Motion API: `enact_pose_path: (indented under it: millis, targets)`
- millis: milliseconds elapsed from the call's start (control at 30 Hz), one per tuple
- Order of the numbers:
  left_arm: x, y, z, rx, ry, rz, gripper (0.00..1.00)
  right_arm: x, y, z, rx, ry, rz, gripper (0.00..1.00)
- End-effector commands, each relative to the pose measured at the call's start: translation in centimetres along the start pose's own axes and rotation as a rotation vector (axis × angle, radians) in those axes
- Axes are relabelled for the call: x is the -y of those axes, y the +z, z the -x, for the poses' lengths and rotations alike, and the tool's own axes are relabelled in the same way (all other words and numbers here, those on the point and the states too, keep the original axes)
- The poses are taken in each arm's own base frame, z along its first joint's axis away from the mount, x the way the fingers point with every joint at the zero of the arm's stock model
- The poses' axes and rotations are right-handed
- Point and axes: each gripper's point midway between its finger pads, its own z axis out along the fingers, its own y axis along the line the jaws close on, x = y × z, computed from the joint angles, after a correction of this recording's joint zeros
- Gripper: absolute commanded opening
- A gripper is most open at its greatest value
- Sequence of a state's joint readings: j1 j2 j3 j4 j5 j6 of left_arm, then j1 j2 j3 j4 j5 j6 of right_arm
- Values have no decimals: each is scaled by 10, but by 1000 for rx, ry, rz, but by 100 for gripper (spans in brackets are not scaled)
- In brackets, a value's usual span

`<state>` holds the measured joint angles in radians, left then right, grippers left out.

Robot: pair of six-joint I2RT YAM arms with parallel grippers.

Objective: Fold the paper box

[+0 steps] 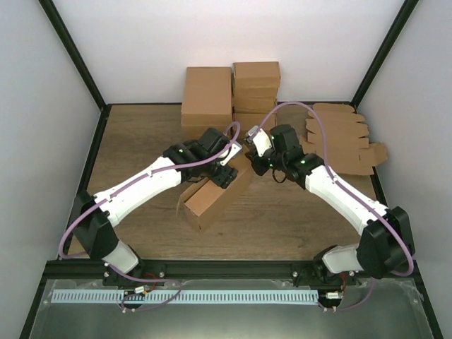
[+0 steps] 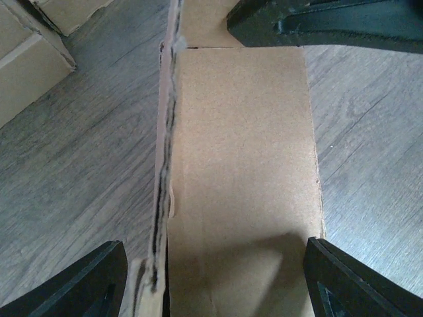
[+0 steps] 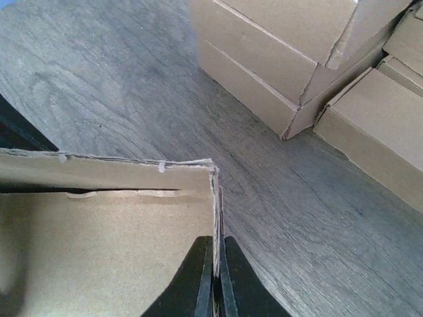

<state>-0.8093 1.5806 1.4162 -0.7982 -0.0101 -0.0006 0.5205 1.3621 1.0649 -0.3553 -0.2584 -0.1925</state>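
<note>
A brown cardboard box (image 1: 212,196), partly folded, is held up, long and open, above the middle of the wooden table. My left gripper (image 1: 224,174) is open over it; in the left wrist view its fingers (image 2: 86,284) straddle the box floor (image 2: 244,165) and one side wall (image 2: 165,165). My right gripper (image 1: 256,161) is shut on the box's end wall at its far corner; the right wrist view shows the thin wall edge (image 3: 215,211) pinched between the fingertips (image 3: 216,277).
Finished brown boxes (image 1: 206,95) stand stacked at the back of the table, also in the right wrist view (image 3: 310,59). Flat unfolded box blanks (image 1: 342,138) lie at the back right. Black frame posts stand at the table's corners.
</note>
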Motion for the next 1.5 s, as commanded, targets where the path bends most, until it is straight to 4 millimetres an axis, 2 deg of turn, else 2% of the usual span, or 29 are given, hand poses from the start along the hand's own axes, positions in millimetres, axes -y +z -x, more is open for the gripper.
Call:
enact_pose_path:
  millis: [0, 133, 300, 400, 467, 533, 700, 767, 867, 1000, 1067, 1233, 1467]
  targets:
    - [0, 5, -12, -37, 34, -24, 75, -19, 5, -28, -70, 69, 8, 1]
    - [-4, 6, -12, -40, 34, -18, 76, -23, 7, -36, -57, 91, 22, 1]
    - [-2, -2, -3, -7, 26, -34, 76, -24, 6, -35, -46, 91, 29, 1]
    - [-1, -12, 6, 24, 7, -42, 88, -26, 4, -32, -36, 102, 39, 1]
    - [-1, -22, 14, 63, -15, -40, 96, -25, 2, -29, -28, 113, 33, 1]
    - [-4, -38, 26, 121, -41, -25, 100, -17, 1, -28, -22, 139, -17, 1]
    - [-27, -89, 46, 271, -162, 90, 100, 2, 0, -26, -22, 238, -123, 1]
    - [-41, -107, 43, 303, -223, 161, 100, 7, -2, -25, -20, 289, -158, 1]
    - [-64, -131, 28, 321, -305, 258, 100, 16, -8, -27, -16, 320, -215, 1]
    - [-96, -148, -5, 314, -407, 325, 100, 27, -16, -27, -13, 319, -287, 1]
    - [-105, -151, -19, 315, -439, 336, 100, 28, -21, -24, -6, 308, -298, 1]
    - [-117, -156, -41, 322, -490, 341, 100, 40, -36, -17, 0, 293, -375, 1]
    - [-117, -166, -36, 368, -491, 310, 100, 43, -43, -10, -8, 279, -394, 1]
